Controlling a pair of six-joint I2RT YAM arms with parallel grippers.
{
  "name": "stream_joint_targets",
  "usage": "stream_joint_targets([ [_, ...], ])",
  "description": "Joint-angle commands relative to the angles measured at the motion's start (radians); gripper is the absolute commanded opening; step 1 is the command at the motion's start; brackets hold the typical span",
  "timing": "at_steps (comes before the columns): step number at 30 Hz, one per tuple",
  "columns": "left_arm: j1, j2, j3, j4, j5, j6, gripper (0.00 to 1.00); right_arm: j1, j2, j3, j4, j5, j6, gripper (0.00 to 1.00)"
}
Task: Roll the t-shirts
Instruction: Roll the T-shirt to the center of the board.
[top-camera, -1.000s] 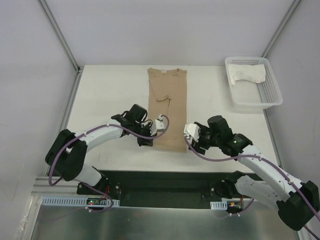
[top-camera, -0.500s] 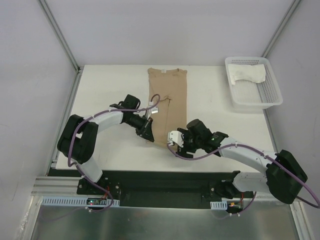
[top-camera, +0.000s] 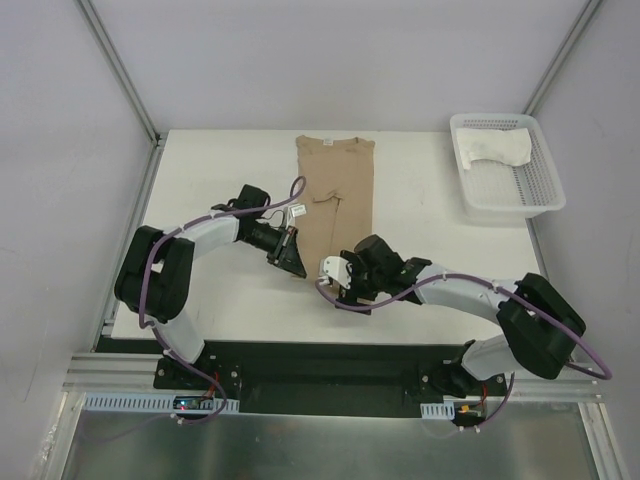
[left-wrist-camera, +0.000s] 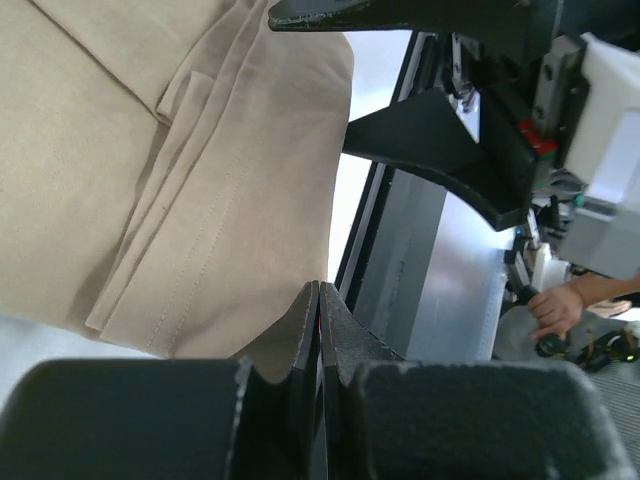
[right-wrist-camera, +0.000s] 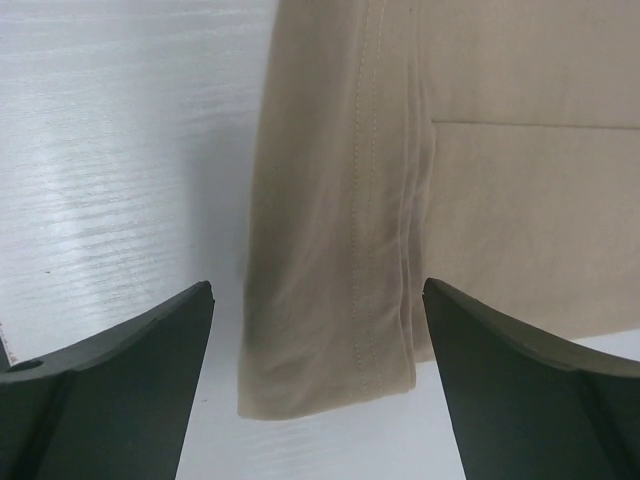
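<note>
The tan t-shirt, folded into a long strip, lies mid-table with its neck at the far end. My left gripper is shut, its tips pinching the near hem at the left corner; the left wrist view shows the closed tips at the hem edge of the tan cloth. My right gripper is open just above the near hem. In the right wrist view the shirt's hem corner lies between its spread fingers. The white t-shirt lies crumpled in the basket.
The white mesh basket stands at the back right of the white table. The table's near edge and black frame lie on the near side of both grippers. A person's hand shows beyond the table edge in the left wrist view.
My right gripper moved left from the shirt's right side to its near hem. My left arm swung its wrist round and drew slightly back and left at the hem corner.
</note>
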Motion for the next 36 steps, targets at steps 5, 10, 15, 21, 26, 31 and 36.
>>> stream_joint_targets([
  [5,0.068,0.037,0.046,-0.013,0.117,-0.056,0.00,0.031,0.043,0.033,0.092,0.115,0.013,0.86],
  [10,0.085,0.048,0.043,-0.013,0.127,-0.063,0.00,0.031,0.049,0.034,0.089,0.132,-0.016,0.75],
  [15,0.087,0.025,0.040,-0.007,0.091,-0.060,0.01,0.037,0.069,0.056,0.056,0.075,-0.047,0.40],
  [21,0.084,-0.237,-0.078,0.004,-0.172,0.158,0.45,0.033,0.074,0.077,-0.024,-0.009,-0.114,0.15],
  [26,0.007,-0.588,-0.309,0.088,-0.396,0.473,0.65,0.004,0.036,0.103,-0.139,-0.096,-0.108,0.12],
  [31,-0.197,-0.791,-0.570,0.342,-0.547,0.714,0.68,-0.016,0.048,0.140,-0.211,-0.129,-0.073,0.11],
  [36,-0.361,-0.788,-0.646,0.455,-0.633,0.788,0.68,-0.019,0.043,0.140,-0.243,-0.139,-0.073,0.11],
])
